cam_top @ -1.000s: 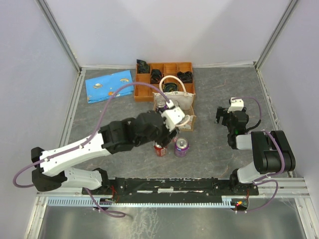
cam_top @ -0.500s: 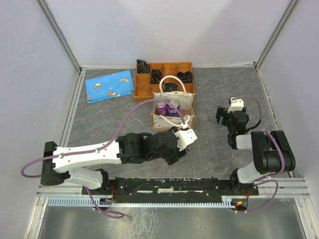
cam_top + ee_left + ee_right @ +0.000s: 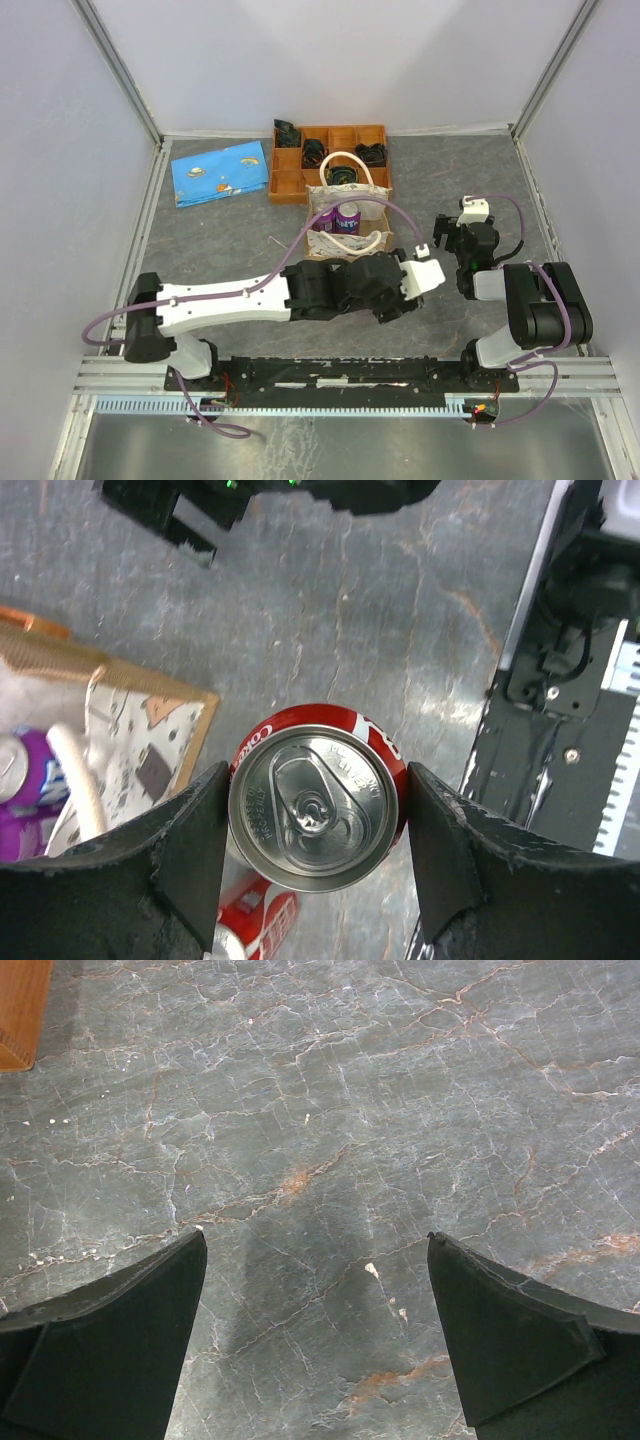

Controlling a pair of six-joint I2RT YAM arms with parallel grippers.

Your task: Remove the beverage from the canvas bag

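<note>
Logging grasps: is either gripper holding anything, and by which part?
The left gripper holds a red soda can by its opposite sides, near the top. The right gripper is open and empty.

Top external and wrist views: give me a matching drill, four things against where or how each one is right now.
1. red can
2. purple cans
3. blue cloth
4. right gripper

A. inside the canvas bag
B. flat at the far left of the table
C. clamped between the left gripper jaws
D. open, nothing held

Pairs: 1-C, 2-A, 3-B, 4-D
</note>
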